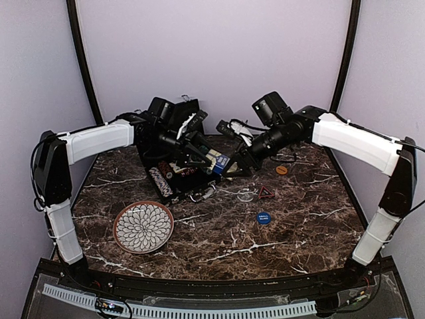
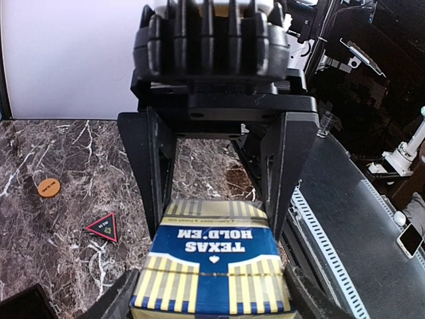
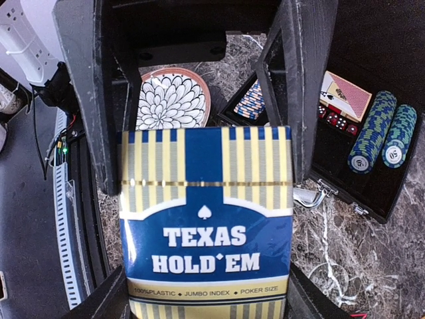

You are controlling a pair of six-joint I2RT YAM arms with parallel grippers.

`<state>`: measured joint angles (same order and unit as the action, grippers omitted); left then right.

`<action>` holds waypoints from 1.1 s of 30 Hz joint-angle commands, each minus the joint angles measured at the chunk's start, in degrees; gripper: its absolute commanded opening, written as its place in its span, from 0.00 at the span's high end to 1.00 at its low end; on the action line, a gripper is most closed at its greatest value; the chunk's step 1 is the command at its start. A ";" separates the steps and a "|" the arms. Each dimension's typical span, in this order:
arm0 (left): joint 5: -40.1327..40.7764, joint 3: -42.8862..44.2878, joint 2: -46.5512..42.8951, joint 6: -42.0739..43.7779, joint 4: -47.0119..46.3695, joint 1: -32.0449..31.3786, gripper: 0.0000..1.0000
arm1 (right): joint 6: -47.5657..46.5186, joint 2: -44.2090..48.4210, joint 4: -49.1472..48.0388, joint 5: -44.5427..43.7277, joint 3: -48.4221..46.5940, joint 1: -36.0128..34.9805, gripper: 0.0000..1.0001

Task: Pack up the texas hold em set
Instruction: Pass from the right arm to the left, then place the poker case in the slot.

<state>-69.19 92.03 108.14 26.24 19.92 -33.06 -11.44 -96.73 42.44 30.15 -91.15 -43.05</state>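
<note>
Two arms meet in the middle, above the dark marble tabletop (image 1: 219,246). Between them is a blue and yellow card deck (image 3: 206,219) that says TEXAS HOLD'EM. It is up in the air, not lying down, just next to the open black briefcase (image 3: 392,189). The right claw (image 1: 231,165) is pinching one end of the card deck, with a finger tight on each side. The left claw (image 1: 211,158) has the other end between its fingers. The fingers sit very close to the box sides, but I cannot tell if they squeeze it or only stand beside it. Inside the briefcase lie two rolls of green and blue chips (image 3: 375,129), some small red dice (image 3: 335,119) and a second deck with a red back (image 3: 345,93). A roll of pink and blue chips (image 3: 251,101) lies there too. A round plate (image 3: 171,100) with a white flower pattern sits on the tabletop near the front, apart from the briefcase. An orange button (image 2: 48,187), a red triangle piece (image 2: 103,227) and a blue button (image 1: 263,217) lie loose on the tabletop, away from the briefcase.
</note>
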 commanded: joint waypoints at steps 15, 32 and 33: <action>22.54 -11.43 -7.25 -4.52 -4.79 11.50 1.00 | 7.14 10.14 -6.70 -6.25 8.37 5.87 0.10; 36.21 -11.16 3.44 -7.86 -16.35 11.57 1.00 | 8.61 11.16 -7.88 -6.94 13.84 6.74 0.11; 36.31 -11.03 3.73 -7.87 -16.47 11.43 1.00 | 8.67 11.27 -7.85 -7.08 13.96 6.79 0.11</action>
<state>-34.06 80.09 111.11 18.96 6.90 -21.17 -3.75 -87.44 36.73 23.92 -78.00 -36.69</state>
